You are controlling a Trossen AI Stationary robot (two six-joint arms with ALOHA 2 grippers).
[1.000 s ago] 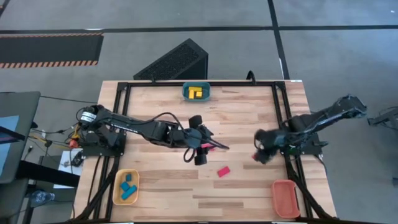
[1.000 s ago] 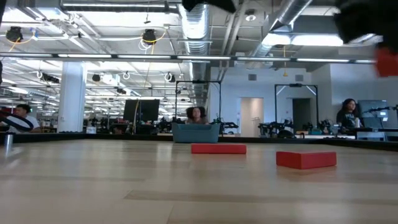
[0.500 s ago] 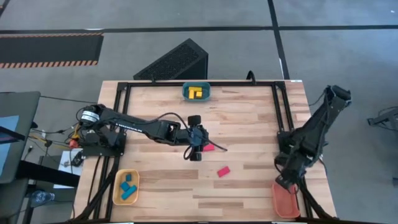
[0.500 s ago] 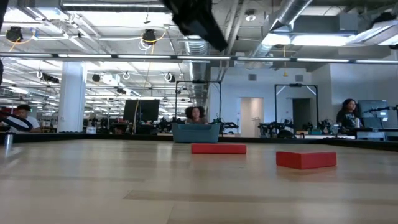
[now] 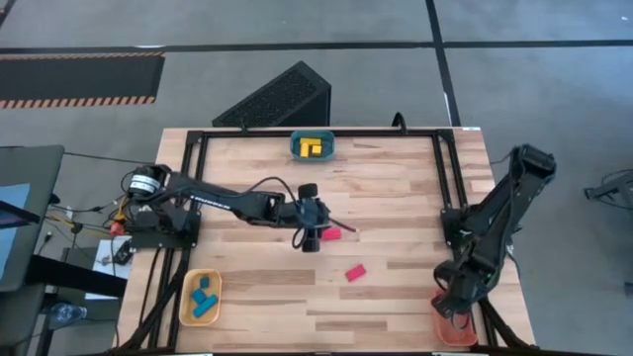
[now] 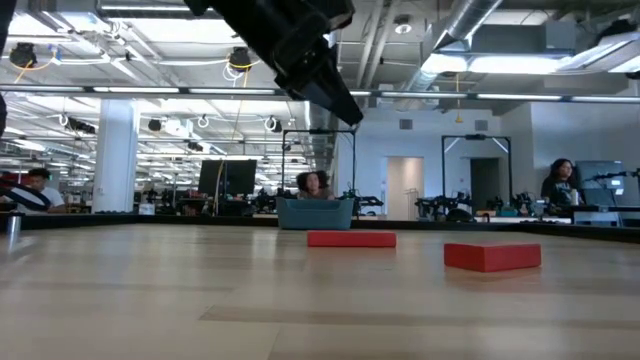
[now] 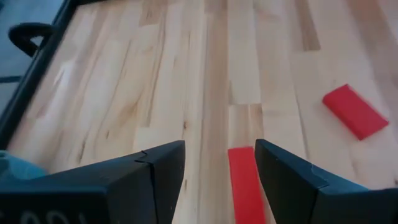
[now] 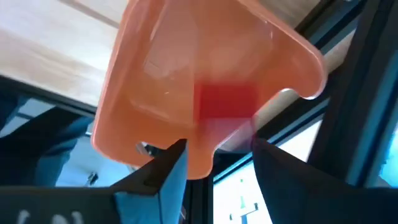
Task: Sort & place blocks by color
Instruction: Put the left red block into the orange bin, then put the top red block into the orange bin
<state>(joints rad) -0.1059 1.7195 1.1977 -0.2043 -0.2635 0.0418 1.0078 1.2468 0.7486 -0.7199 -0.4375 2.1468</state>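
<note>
My left gripper [image 7: 221, 149] hangs open above the middle of the table [image 5: 396, 188]. A red bar block [image 7: 244, 180] lies flat on the wood below the gap between its fingers. A second red block [image 7: 354, 112] lies farther toward the table's right. My right gripper [image 8: 217, 149] stands open over the orange-red tray [image 8: 155, 74] at the near right corner. A blurred red block [image 8: 227, 102] shows inside that tray, clear of the fingers. Yellow blocks [image 5: 312, 147] lie in the teal tray [image 5: 297, 146] and blue blocks [image 5: 204, 297] in the yellow tray [image 5: 188, 309].
A black frame [image 5: 447, 178] runs around the table's edges, close beside the orange-red tray. A dark slanted box [image 5: 277, 99] stands on the floor beyond the far edge. In the low view, people sit in the room behind the table.
My right arm has swung from the table's right middle toward the near right corner, carrying a red block, and has turned its wrist. The block now shows in the orange-red tray, off the fingers. My left gripper has come down toward the red bar.
</note>
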